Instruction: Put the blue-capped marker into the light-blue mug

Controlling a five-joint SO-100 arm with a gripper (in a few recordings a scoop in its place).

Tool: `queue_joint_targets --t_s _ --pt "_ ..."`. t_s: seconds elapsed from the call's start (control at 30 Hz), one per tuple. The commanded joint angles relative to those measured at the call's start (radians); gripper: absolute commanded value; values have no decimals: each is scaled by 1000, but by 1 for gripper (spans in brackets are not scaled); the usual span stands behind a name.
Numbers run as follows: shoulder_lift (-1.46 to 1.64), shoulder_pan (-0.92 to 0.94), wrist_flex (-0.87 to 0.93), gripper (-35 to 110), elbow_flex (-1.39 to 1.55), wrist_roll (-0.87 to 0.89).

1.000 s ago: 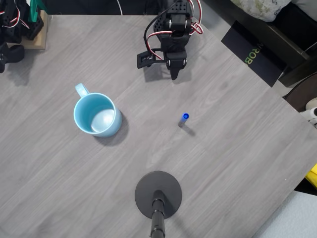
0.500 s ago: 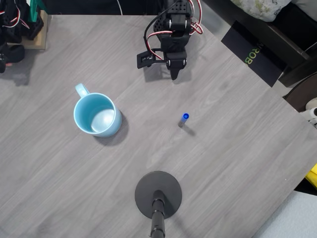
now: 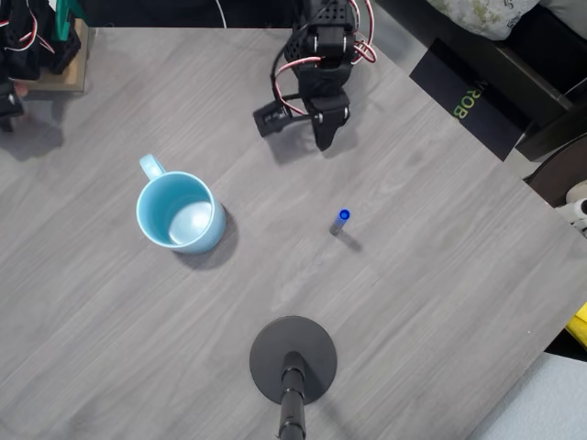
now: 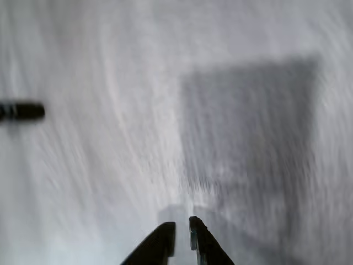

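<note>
We see the blue-capped marker (image 3: 340, 221), a thin dark-barrelled pen with a bright blue cap, standing upright on the grey wood-grain table (image 3: 440, 275), right of centre in the overhead view. From above we look almost straight down on its cap, and a short shadow falls from it toward the lower right. Nothing touches it.

Well apart from it, to the left in the overhead view, we find the light-blue mug (image 3: 179, 213), a round pale sky-blue ceramic cup with a glossy pale inside. It stands upright with its mouth open to the camera, and its small loop handle points to the upper left. We see nothing inside it.

Above the marker in the overhead view, near the far edge of the table, we see the black end effector (image 3: 323, 137) of the arm, with red and white wires looping over the joints behind it. Its tip points down the picture toward the marker, yet stays well apart from it. In the wrist view the end effector (image 4: 182, 232) shows two dark fingers drawn close together with a narrow slit between them, clenched on nothing, over the blurred grey table and a broad square shadow. At the left edge of that view a small dark bar-shaped thing shows; we cannot tell what it is.

At the bottom of the overhead view, a round black stand base (image 3: 293, 359) rests on the table.
</note>
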Motion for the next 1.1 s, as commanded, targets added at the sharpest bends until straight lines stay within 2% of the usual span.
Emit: queue_joint_targets --t_s 0.0,0.13,0.23,0.33,0.47,0.57,0.7,1.07 --pt "25 84 -9 0 2 -400" --pt "23 166 -51 5 -34 -604" --pt "23 192 -135 8 -117 -655" --pt "23 193 -212 17 -232 -696" --pt "23 196 -405 24 -348 -781" --pt "23 204 -676 30 -308 -868" --pt "23 169 -1253 36 -21 -1014" --pt "20 51 -1256 36 -8 -1025"
